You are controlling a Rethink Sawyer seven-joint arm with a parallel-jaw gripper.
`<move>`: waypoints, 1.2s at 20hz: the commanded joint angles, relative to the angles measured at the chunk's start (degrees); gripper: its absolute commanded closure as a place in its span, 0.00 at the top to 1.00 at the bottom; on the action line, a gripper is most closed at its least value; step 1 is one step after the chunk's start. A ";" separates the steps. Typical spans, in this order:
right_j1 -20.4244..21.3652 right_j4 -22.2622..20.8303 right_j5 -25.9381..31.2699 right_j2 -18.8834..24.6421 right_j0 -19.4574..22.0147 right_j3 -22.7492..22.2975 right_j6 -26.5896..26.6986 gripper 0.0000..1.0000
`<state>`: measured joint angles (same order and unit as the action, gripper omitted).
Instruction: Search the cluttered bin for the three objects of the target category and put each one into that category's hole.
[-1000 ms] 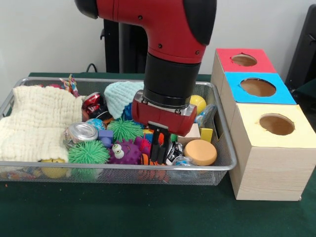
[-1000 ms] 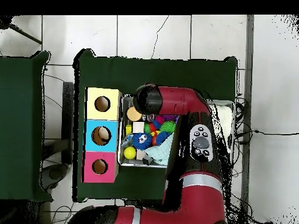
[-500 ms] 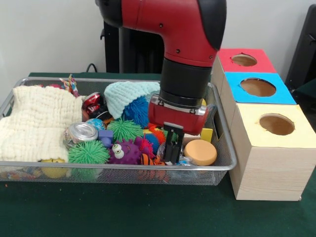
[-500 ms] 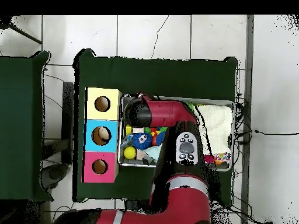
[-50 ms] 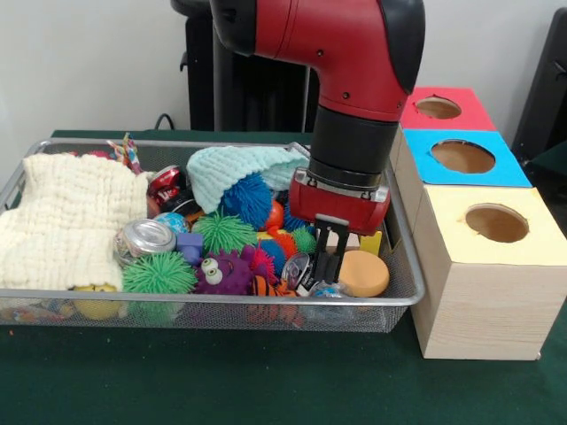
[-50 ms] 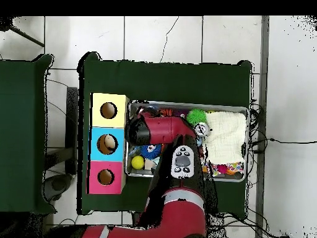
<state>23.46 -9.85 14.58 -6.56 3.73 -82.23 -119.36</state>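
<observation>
Front view: the pincer (image 5: pixel 326 258) hung low in the wire bin (image 5: pixel 403 266), near its front right corner, fingers narrow, nearly together, and I could not tell whether anything was held. Its tips stood just beside the orange disc (image 5: pixel 363 273) and touching or just above a small can (image 5: pixel 296 268). Judged: before lifting, confirm a firm hold, then rise straight to clear the bin's rim. The three boxes' holes lay right of the bin; the yellow box (image 5: pixel 483 266) stood nearest.
</observation>
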 commanded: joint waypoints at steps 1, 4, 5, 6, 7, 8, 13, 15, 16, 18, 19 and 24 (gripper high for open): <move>0.73 0.40 -2.88 0.09 1.74 -8.11 -9.04 0.00; 3.16 0.01 -0.98 1.27 3.78 -9.02 -6.60 0.00; 3.95 0.02 -0.04 1.75 4.54 -9.10 -5.72 0.00; 4.89 0.07 0.79 2.31 5.31 -9.38 -4.93 0.00; 5.91 0.13 1.46 2.84 6.00 -9.83 -4.29 0.00; 6.70 0.35 2.31 3.17 6.41 -9.91 -3.89 0.00; 9.97 1.61 6.69 4.01 7.50 -9.51 -2.87 0.00; 10.60 1.54 6.73 4.14 7.67 -9.91 -3.01 0.00; 10.90 1.44 6.52 4.22 7.73 -10.24 -3.13 0.00; 10.33 1.10 5.69 3.18 6.60 -10.32 -4.30 0.00; 9.82 0.92 5.06 2.58 5.97 -10.26 -4.99 0.00; 4.63 0.47 1.26 -2.19 1.04 -8.09 -9.18 0.00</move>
<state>32.75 -9.88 15.00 -8.05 8.56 -87.80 -119.36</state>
